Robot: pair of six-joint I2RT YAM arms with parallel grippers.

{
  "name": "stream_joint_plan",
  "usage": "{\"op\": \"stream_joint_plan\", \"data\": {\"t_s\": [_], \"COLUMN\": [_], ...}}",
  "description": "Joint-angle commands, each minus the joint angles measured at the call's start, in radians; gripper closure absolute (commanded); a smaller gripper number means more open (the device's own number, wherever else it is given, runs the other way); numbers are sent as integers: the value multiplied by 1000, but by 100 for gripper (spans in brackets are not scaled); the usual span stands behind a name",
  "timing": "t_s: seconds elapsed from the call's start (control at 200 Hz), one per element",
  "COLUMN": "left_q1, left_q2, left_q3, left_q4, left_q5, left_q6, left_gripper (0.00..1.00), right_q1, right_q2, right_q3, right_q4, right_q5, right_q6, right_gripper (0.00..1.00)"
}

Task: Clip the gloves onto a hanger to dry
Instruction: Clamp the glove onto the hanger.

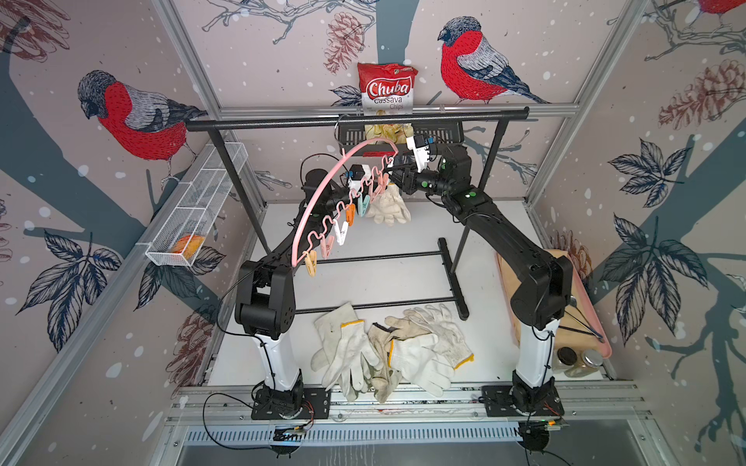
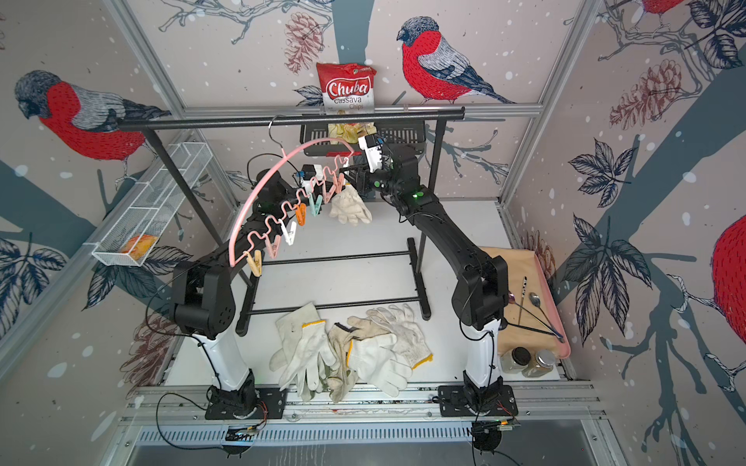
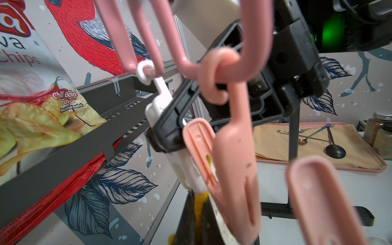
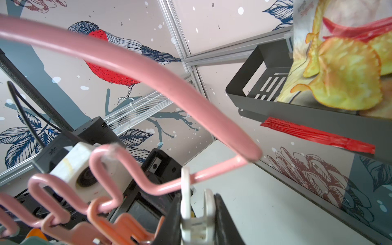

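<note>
The pink arched hanger (image 1: pixel 323 193) (image 2: pixel 258 193) hangs by its metal hook from the black rack bar, with a row of pastel clothespins under it. My right gripper (image 4: pixel 196 221) (image 1: pixel 397 177) is shut on the white clothespin (image 4: pixel 197 212) (image 3: pixel 161 99) at the hanger's far right end. Just below that clothespin, my left gripper (image 3: pixel 198 214) is shut on the yellow-edged cuff of a glove (image 3: pixel 200 201). That off-white glove (image 1: pixel 387 205) (image 2: pixel 351 205) dangles fingers down. Several more gloves (image 1: pixel 387 347) (image 2: pixel 351 351) lie piled at the table's front edge.
The black garment rack (image 1: pixel 355 119) spans the back, its feet (image 1: pixel 454 278) on the table. A chips bag (image 1: pixel 386 88) stands in a black wall basket (image 1: pixel 444 133). A white wire basket (image 1: pixel 198 205) is on the left wall. A pink tray (image 2: pixel 563 318) with spoons and two jars (image 2: pixel 529 359) sit right.
</note>
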Motion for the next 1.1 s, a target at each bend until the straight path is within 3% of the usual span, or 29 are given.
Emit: {"op": "stream_joint_plan", "data": {"t_s": [0.0,1.096], "left_q1": [-1,5], "left_q2": [1,-60], "left_q3": [13,16], "left_q4": [19,-35], "left_q5": [3,10], "left_q6": [10,48], "left_gripper": [100,100], "right_q1": [0,-5], "right_q2": [-16,-14], "right_q3": [-12,-23], "right_q4": [16,-21], "right_q5": [-7,1], "right_q6": [-15,-58], "right_gripper": [87,90]}}
